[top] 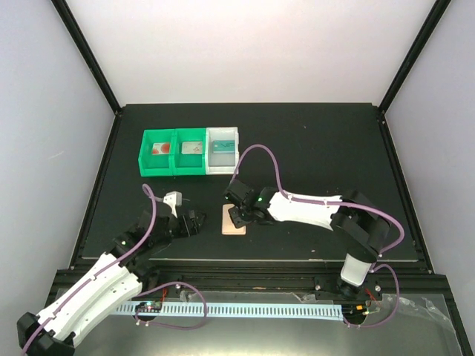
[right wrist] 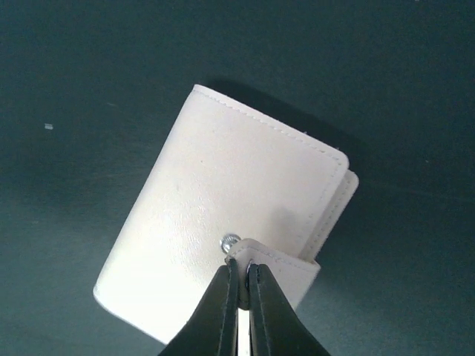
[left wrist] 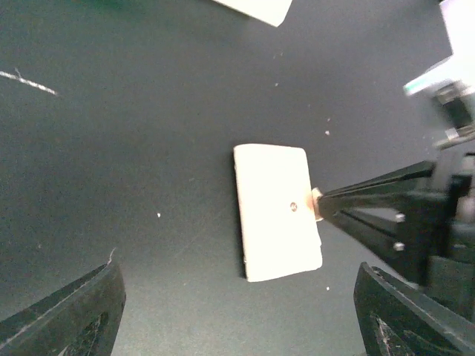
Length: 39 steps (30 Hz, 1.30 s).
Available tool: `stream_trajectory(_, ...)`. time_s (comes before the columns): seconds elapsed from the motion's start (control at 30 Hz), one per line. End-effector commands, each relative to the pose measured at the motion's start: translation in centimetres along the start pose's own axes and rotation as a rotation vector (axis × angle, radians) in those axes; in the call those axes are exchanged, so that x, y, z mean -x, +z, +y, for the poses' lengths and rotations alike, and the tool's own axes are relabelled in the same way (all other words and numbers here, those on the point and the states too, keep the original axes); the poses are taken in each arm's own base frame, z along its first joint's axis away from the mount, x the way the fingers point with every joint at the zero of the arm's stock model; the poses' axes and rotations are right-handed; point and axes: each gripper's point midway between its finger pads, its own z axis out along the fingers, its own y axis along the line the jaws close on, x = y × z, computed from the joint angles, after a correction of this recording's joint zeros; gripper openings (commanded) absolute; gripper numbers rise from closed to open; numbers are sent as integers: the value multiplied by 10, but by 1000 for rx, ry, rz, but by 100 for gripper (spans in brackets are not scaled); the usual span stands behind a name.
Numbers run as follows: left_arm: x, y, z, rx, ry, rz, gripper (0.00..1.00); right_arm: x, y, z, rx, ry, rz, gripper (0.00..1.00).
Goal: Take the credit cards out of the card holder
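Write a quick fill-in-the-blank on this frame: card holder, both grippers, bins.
1. The right gripper is shut on the card holder's ____.
2. The left gripper is ____ and holds nothing.
3. The teal card lies in the bin coloured ____.
4. The other two bins are ____.

Missing words: tab; open; white; green

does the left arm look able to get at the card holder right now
Probably yes: the left gripper is open beside the card holder, nothing between them; the right gripper pinches only its tab.
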Motion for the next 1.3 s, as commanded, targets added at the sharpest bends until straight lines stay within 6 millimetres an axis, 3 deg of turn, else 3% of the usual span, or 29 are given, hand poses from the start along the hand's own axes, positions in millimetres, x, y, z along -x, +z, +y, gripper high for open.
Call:
stream_trajectory(0.0,-8,10,-6,-45,-54,38,85,14,-21,17,95,-23,-75,1)
stream_trajectory(0.43,-23,34,-12,-98,-78,120,80,18,-46,27,205,-13,-167,1)
stream_trajectory(0.7,-36,49,-35,-236,-57,205,80,24,-63,37,324,23,-280,1)
stream_trajectory(0.87,-40,58,-30,-202,-66,236,81,35,-78,46,392,42,-345,1)
stream_trajectory(1.27,-49,65,-32,-209,-48,297,81,41,-69,55,421,100,-306,1)
